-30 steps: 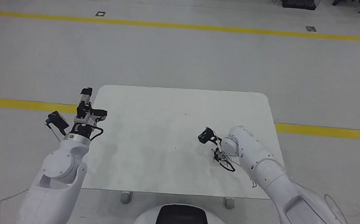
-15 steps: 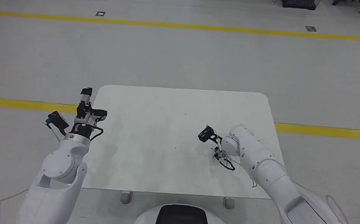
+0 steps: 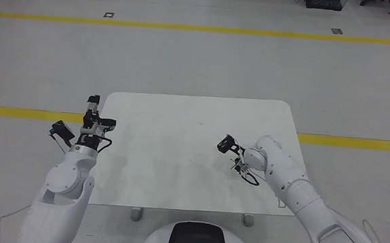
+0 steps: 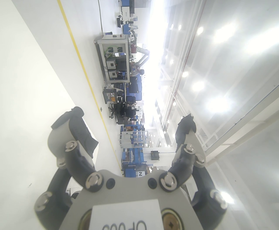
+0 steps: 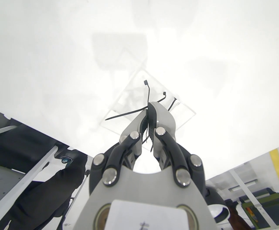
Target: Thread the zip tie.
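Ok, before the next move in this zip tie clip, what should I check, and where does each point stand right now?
1. Grip: right gripper shut on the zip tie: ok.
2. Tie's head pokes out past the fingertips: ok.
3. Free hand: left gripper open and empty: ok.
4. Arms close enough to thread: not ok; the left gripper is at the opposite edge of the table.
5. Held tie clear of the spare ties on the clear tray: cannot tell.
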